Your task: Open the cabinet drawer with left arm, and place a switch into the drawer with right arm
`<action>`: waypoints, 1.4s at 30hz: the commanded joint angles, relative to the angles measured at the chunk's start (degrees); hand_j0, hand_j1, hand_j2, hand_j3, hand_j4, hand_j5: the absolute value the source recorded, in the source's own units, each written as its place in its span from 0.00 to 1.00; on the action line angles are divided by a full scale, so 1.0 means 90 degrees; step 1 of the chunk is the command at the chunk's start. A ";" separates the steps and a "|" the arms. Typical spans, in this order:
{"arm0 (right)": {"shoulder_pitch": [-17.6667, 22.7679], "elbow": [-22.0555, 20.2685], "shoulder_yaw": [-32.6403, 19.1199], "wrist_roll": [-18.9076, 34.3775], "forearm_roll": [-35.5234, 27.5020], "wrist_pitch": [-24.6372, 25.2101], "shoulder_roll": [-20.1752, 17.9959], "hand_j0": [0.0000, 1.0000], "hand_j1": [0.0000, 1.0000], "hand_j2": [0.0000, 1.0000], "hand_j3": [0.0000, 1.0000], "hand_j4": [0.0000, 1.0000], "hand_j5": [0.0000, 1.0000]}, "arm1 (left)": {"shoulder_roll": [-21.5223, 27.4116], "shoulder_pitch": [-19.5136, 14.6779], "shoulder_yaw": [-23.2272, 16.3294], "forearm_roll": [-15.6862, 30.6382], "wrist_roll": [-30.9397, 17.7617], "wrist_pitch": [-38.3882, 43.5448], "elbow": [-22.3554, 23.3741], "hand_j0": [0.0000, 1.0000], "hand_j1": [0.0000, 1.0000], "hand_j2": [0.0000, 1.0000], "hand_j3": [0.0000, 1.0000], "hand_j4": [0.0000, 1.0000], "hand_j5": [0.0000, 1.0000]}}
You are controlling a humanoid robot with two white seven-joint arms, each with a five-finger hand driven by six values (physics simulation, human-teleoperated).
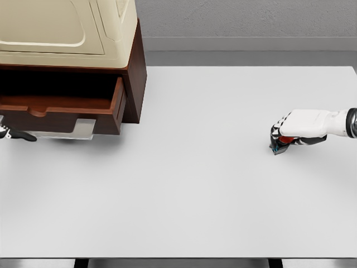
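Observation:
A dark brown cabinet (134, 72) stands at the table's back left, with a cream appliance on top. Its drawer (67, 105) is pulled out toward me, its inside in shadow. Only the fingertips of my left hand (14, 135) show at the left edge, just below the drawer front and touching nothing. At the right, my right hand (284, 139) rests low on the table with its fingers curled around a small dark switch (280, 144) with a red part, mostly hidden under the palm.
The white table (189, 184) spreads wide between the drawer and my right hand. A grey wall runs behind the table. The cream appliance (67, 28) sits within the cabinet top.

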 commanded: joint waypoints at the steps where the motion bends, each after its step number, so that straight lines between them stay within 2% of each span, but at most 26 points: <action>1: 0.0000 -0.0002 0.0012 0.0023 -0.0003 -0.0019 -0.0003 0.48 0.48 0.48 0.48 0.48 0.48 | 0.0003 0.0001 -0.0099 0.0002 0.0001 0.0016 -0.0001 1.00 1.00 1.00 1.00 1.00 1.00; 5: 0.0010 -0.0002 0.0012 0.0023 -0.0003 -0.0019 0.0017 0.47 0.47 0.47 0.47 0.47 0.47 | -0.0006 0.0010 -0.0099 -0.0125 0.0001 0.0016 0.0008 1.00 1.00 1.00 1.00 1.00 1.00; 7: 0.0010 0.0007 0.0012 0.0023 -0.0012 -0.0019 0.0026 0.40 0.40 0.40 0.40 0.40 0.40 | -0.0006 0.0010 -0.0108 -0.0125 0.0001 0.0016 -0.0001 1.00 1.00 1.00 1.00 1.00 1.00; 12: 0.0000 0.0037 0.0002 0.0023 -0.0032 -0.0019 0.0046 0.37 0.37 0.37 0.37 0.37 0.37 | -0.0016 0.0010 -0.0108 -0.0135 0.0001 0.0016 0.0008 1.00 1.00 1.00 1.00 1.00 1.00; 17: 0.0010 0.0037 -0.0007 0.0023 -0.0061 -0.0019 0.0056 0.25 0.25 0.25 0.25 0.25 0.25 | -0.0016 0.0010 -0.0108 -0.0135 0.0001 0.0016 -0.0001 1.00 1.00 1.00 1.00 1.00 1.00; 20: 0.0010 0.0085 -0.0046 0.0023 -0.0081 -0.0019 0.0065 0.25 0.25 0.25 0.25 0.25 0.25 | -0.0016 0.0010 -0.0108 -0.0135 0.0001 0.0016 -0.0001 1.00 1.00 1.00 1.00 1.00 1.00; 26: 0.0088 0.0359 -0.0544 0.0023 -0.0296 -0.0019 0.0280 0.26 0.26 0.26 0.26 0.26 0.26 | -0.0016 0.0010 -0.0108 -0.0135 0.0001 0.0016 -0.0001 1.00 1.00 1.00 1.00 1.00 1.00; 32: 0.0059 0.0369 -0.0935 0.0023 -0.0335 -0.0019 0.0583 0.26 0.26 0.26 0.26 0.26 0.26 | -0.0016 0.0010 -0.0118 -0.0135 0.0001 0.0016 0.0008 1.00 1.00 1.00 1.00 1.00 1.00; 35: 0.0020 0.0359 -0.0935 0.0023 -0.0335 -0.0019 0.0739 0.26 0.26 0.26 0.26 0.26 0.26 | -0.0016 0.0001 -0.0118 -0.0135 0.0001 0.0016 0.0008 1.00 1.00 1.00 1.00 1.00 1.00; 42: -0.0547 0.0359 -0.0925 0.0023 -0.0335 -0.0019 0.1364 0.26 0.26 0.26 0.26 0.26 0.26 | -0.0016 0.0001 -0.0118 -0.0135 0.0001 0.0016 0.0008 1.00 1.00 1.00 1.00 1.00 1.00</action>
